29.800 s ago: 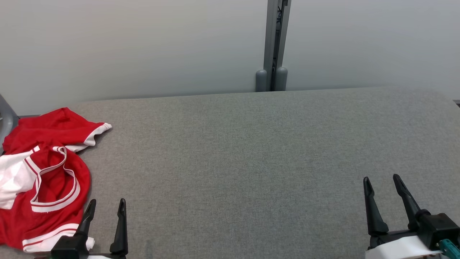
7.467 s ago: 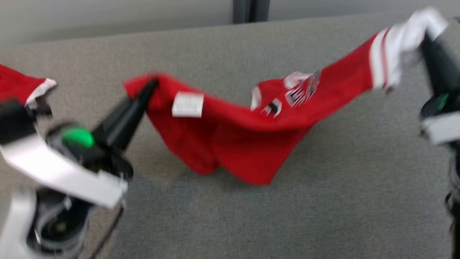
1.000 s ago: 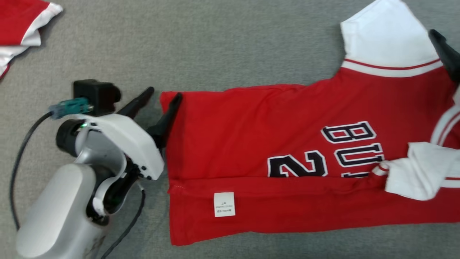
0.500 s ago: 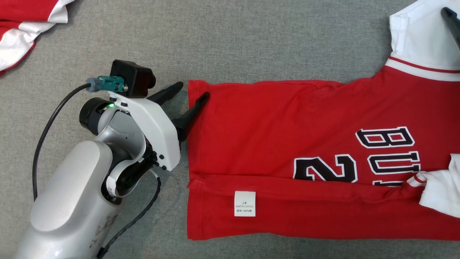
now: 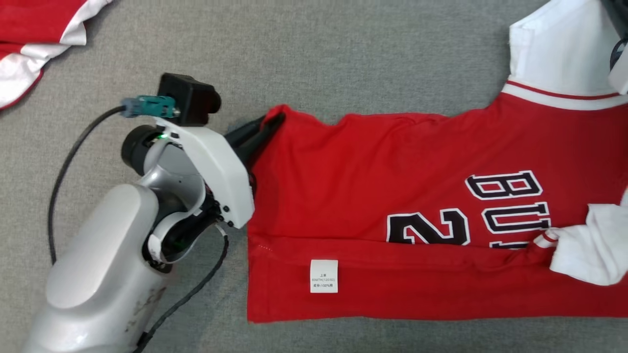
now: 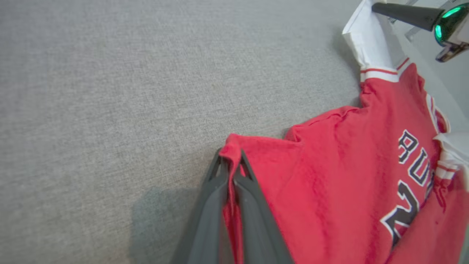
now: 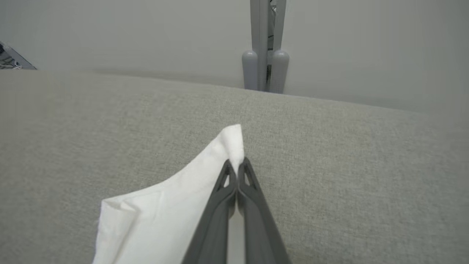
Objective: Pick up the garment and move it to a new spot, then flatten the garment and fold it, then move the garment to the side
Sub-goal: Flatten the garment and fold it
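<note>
- The red jersey point(image 5: 392, 196) lies spread on the grey padded table point(image 5: 319, 59). It runs from the centre of the head view out to 3 o'clock, with the hem toward 9 o'clock and the black lettering face up.
- The strip along its 6 o'clock edge is turned over onto the front and shows the care label point(image 5: 324, 276). The near sleeve point(image 5: 584, 250) sits bunched on the chest at 4 o'clock, and the far sleeve point(image 5: 554, 54) lies flat at 1 o'clock.
- Your left gripper point(image 5: 271, 122) has its jaws pressed together on the hem corner at the jersey's 10 o'clock. That corner appears slightly lifted off the table.
- Your right gripper point(image 7: 237, 165) is likewise closed, pinching the very tip of the far sleeve.
- Risk, in my judgement: both holds take only the outermost edge of cloth. If you draw the arms apart sharply, either corner may slip free and the jersey would settle crooked.
- Risk: a straight stretch is unlikely to undo the turned-over strip or the bunched sleeve. A fold made over them would come out uneven.
- Count: one jersey in work; one second red-and-white garment point(image 5: 29, 19), well apart at 10 o'clock; two grippers; two white sleeves; one label.
</note>
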